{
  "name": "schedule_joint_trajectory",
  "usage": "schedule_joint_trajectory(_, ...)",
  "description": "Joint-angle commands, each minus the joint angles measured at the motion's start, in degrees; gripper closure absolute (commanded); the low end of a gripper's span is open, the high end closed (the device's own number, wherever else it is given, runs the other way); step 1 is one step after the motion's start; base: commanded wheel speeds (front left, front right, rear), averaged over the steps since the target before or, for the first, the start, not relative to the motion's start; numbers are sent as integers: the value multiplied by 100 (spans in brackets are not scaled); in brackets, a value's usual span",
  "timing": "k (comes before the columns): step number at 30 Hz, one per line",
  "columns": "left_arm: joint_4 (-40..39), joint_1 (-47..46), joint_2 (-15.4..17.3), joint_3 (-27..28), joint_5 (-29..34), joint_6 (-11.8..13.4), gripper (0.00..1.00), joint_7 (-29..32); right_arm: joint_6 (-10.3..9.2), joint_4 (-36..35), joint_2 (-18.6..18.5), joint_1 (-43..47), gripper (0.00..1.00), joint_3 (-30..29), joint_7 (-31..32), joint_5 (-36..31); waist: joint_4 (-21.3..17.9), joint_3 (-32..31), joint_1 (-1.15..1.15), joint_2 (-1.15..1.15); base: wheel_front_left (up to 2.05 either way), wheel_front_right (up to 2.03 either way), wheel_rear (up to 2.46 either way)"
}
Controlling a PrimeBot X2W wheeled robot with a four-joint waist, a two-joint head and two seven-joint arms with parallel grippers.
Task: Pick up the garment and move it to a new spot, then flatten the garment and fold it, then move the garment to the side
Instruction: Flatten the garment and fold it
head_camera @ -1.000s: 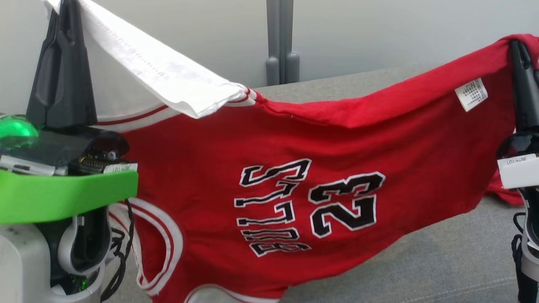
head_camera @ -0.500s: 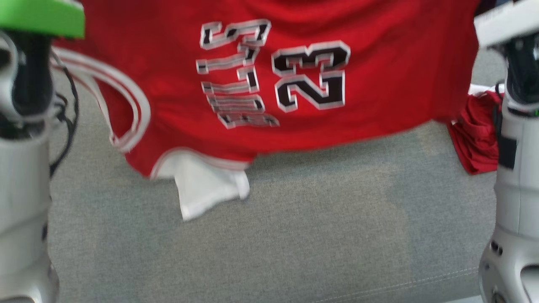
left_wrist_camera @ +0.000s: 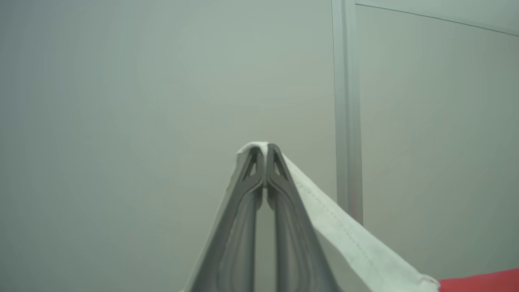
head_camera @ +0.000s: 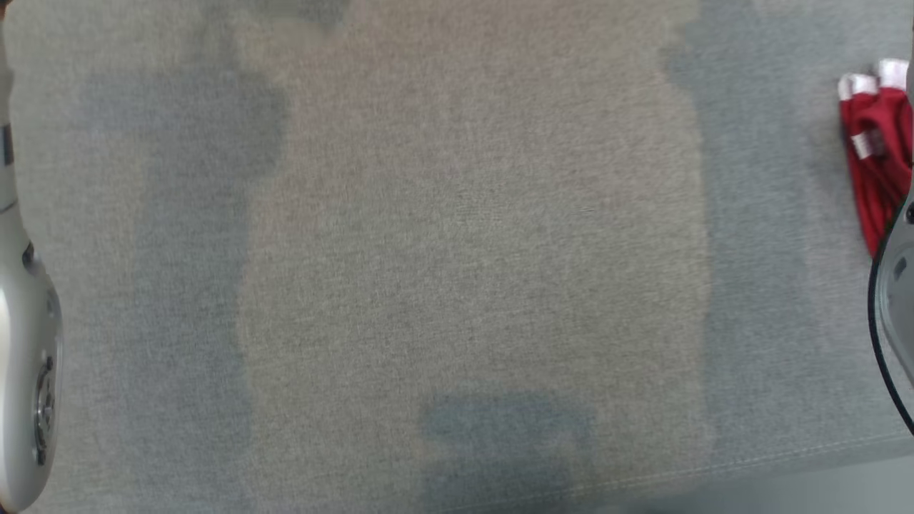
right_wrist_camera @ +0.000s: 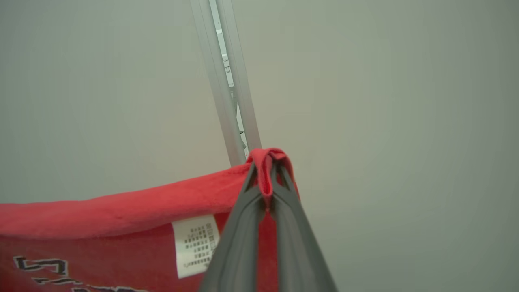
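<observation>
Red jersey [right_wrist_camera: 121, 215], stretched between both grippers in front of a pale wall panel [left_wrist_camera: 121, 101]. Right gripper [right_wrist_camera: 268, 182]: fingers clamped on a bunched red edge, just beside the white care label [right_wrist_camera: 196, 245]. Left gripper [left_wrist_camera: 265, 164]: fingers pinched together on the white hem [left_wrist_camera: 348, 239]. Head view: grey cushion [head_camera: 457, 250], with red-and-white cloth [head_camera: 875, 143] at its right edge.

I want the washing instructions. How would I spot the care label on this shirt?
Start at the red shirt hanging before the pale wall, its corner pinched by the fingers of the right gripper. Just left of those fingers, below the shirt's top edge, sits the label: a small white rectangle of tiny dark print, unlike the large black, white-edged lettering at the lower left.
</observation>
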Motion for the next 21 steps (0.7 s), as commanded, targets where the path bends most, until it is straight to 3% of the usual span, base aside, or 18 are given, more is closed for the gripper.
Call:
schedule_joint_trajectory(1, 92, -33, 5, -18, 38, -46, 100, -54, 2, 108, -20, -32, 100, 25, -87, -40, 248, 567, -1, 0, 0, 0, 0)
schedule_joint_trajectory(6, 544, 286, -16, -71, -8, -242, 100, -416, 2, 805, 58, 118, 100, 396, -555, 240, 254, 1023, -1, 0, 0, 0, 0)
schedule_joint_trajectory(10, 583, 687, -20, -85, -28, -436, 100, -571, 2, 965, 37, 422, 100, 830, -793, 641, 217, 1100, -1, 0, 0, 0, 0)
schedule_joint_trajectory(17, -27, 1496, 146, 72, -113, -662, 100, -607, 1, 394, -218, 1204, 100, 1665, -933, 1496, 103, 873, -1, 0, 0, 0, 0)
schedule_joint_trajectory(21, -736, 2399, 301, 186, -150, -719, 100, -606, 2, -228, -475, 1995, 100, 1791, -955, 1928, 84, 571, -1, 0, 0, 0, 0)
